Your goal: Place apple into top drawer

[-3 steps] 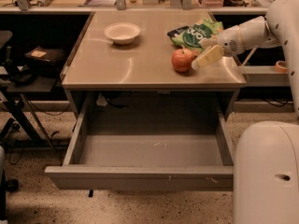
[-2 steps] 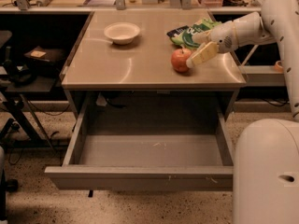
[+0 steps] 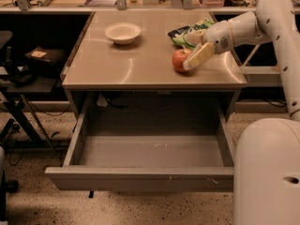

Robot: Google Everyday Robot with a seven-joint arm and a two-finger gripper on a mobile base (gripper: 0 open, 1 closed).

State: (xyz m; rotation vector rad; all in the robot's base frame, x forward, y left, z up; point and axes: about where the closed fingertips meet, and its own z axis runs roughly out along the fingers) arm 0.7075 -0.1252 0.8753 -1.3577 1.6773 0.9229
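The round apple [image 3: 180, 60] could roll off the front edge of the desk [image 3: 117, 67] if the claw [image 3: 194, 60] pushed it sideways instead of gripping it. It was small, smooth and red-orange, lying at the right front of the desk, touching the claw, above the open top drawer [image 3: 140, 178]. The claw was apart, not clamped on it.

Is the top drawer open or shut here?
Open: the top drawer is pulled out toward the camera, its floor bare. The apple sits on the tabletop above, with the gripper against it.
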